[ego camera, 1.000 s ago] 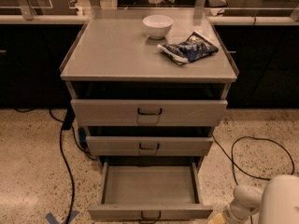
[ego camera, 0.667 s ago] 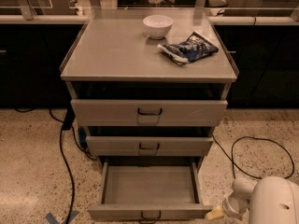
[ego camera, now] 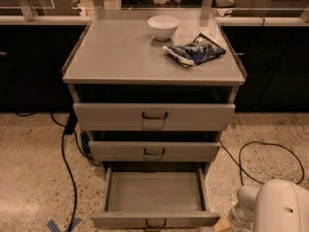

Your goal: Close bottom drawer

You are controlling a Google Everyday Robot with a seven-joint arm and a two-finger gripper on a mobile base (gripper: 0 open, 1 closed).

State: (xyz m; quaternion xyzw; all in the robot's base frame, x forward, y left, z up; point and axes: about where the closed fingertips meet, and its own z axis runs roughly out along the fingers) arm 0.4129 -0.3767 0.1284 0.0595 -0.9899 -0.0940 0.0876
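The bottom drawer (ego camera: 153, 195) of the grey-beige cabinet is pulled far out. Its shallow tray is empty. Its low front panel with a small dark loop handle (ego camera: 155, 223) is at the frame's bottom edge. My gripper (ego camera: 224, 223) sits low at the bottom right, just beside the drawer's right front corner, at the end of my white arm (ego camera: 282, 208). Only a tan tip of the gripper shows past the arm. I cannot tell whether it touches the drawer front.
The middle drawer (ego camera: 154, 151) and top drawer (ego camera: 154, 116) stand slightly out. A white bowl (ego camera: 162, 26) and a blue snack bag (ego camera: 194, 50) lie on the cabinet top. Black cables run on the floor at left (ego camera: 65, 163) and right (ego camera: 260, 151). Dark counters stand behind.
My white arm has come further into view from the bottom right and the gripper has moved left toward the drawer's right front corner. The drawer has not moved.
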